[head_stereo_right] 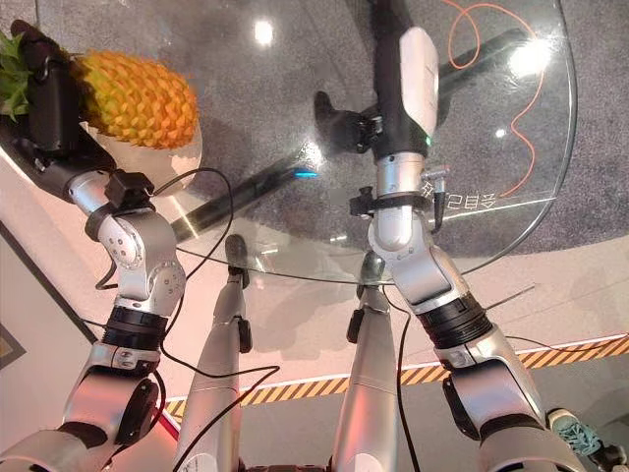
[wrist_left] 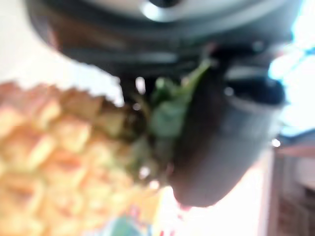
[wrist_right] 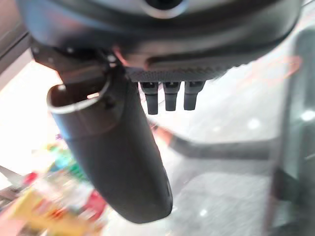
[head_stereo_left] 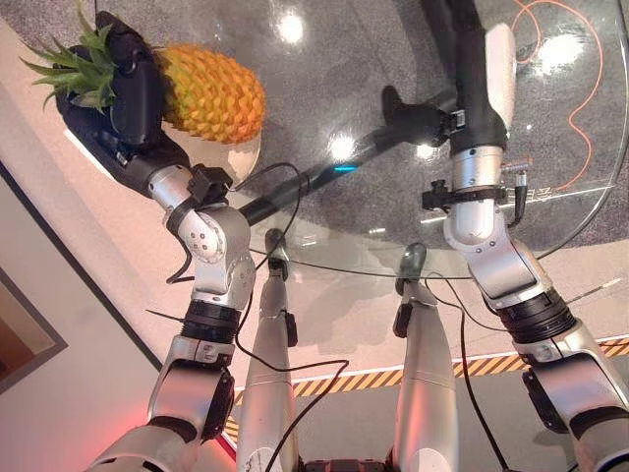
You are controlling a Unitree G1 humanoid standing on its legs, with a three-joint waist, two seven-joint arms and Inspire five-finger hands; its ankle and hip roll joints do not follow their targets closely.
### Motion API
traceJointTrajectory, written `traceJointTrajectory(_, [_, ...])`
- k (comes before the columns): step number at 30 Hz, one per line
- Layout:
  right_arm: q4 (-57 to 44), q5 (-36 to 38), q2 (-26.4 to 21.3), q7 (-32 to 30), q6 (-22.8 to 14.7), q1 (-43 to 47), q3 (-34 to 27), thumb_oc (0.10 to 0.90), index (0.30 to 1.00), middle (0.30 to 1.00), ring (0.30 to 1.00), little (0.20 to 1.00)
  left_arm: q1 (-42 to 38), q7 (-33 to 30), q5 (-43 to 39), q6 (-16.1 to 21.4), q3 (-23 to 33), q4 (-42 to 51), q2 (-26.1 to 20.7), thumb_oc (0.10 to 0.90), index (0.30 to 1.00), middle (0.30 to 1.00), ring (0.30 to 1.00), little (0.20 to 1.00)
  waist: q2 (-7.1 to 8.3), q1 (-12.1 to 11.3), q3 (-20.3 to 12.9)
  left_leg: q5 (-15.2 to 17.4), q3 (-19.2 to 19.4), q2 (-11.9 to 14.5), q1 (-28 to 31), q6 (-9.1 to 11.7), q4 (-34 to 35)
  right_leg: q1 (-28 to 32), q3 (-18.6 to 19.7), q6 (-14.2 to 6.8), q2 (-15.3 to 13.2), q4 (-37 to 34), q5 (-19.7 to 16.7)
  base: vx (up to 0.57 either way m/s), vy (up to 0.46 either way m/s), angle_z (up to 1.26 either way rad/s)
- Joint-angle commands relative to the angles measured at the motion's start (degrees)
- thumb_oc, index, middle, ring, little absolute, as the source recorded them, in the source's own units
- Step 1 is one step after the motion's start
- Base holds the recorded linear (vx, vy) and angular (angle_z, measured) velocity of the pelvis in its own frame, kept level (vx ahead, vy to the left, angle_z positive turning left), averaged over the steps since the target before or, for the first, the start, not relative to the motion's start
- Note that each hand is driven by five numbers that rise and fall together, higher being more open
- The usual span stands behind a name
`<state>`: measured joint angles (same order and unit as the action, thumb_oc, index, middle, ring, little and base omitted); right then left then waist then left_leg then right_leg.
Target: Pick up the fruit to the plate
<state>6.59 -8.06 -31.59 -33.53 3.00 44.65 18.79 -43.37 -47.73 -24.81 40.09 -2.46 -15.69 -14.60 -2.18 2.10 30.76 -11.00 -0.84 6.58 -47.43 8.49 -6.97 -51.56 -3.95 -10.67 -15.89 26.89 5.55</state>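
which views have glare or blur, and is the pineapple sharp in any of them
Left eye view: sharp, with bright lamp reflections on the glass table; the pineapple is crisp beside the left hand. Right eye view: the same glare spots on the glass around the right hand. Left wrist view: pineapple and leaves out of focus, background blown out white. Right wrist view: thumb fairly clear, background blurred.

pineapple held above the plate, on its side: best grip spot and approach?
Grip the pineapple where body meets leafy crown; it is held sideways above the plate, crown toward the left hand, so that is the side to come from. The left hand is already curled there. Right hand stays clear.
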Motion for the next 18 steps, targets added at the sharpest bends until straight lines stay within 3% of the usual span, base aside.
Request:
traceJointTrajectory(1, [-1.39, 3.23, -1.39, -8.92, -7.14, 1.07, -5.68, 0.8, 0.9, 0.9, 0.9, 0.9, -8.48, -4.58, 11.48, 9.63, 3.49, 1.79, -7.58, 0.1, 0.3, 0.3, 0.3, 0.2, 3.5, 0.28, -0.97, 5.52, 0.29, 0.04, 2.18, -0.04, -3.79, 5.71, -2.04, 0.54, 3.27, -13.51, -10.62, -0.02, 0.044, 0.0])
traceJointTrajectory(10, [12.96, 20.6, -1.82, -19.47, -13.19, -3.96, -11.02, 0.8, 0.9, 0.9, 0.9, 0.9, -10.75, -17.22, 22.5, 10.88, 3.08, -7.01, -12.09, 0.1, 0.3, 0.3, 0.3, 0.2, 4.09, 0.99, -0.97, 6.77, 0.9, 0.83, 3.08, 0.27, -3.82, 6.37, -2.1, 0.7, 3.67, -13.06, -9.29, 0.0, 0.012, 0.0])
traceJointTrajectory(18, [29.9, 35.17, -2.33, -22.2, -19.29, -4.01, -12.2, 0.8, 0.9, 0.9, 0.9, 0.9, -15.17, -20.82, 22.26, 11.01, 0.58, -14.8, -16.57, 0.1, 0.3, 0.3, 0.3, 0.2, 4.44, 1.13, -0.97, 6.66, 1.1, 1.17, 2.59, 0.54, -3.8, 6.06, -2.23, 1.13, 3.89, -13.3, -9.27, 0.0, 0.001, 0.0])
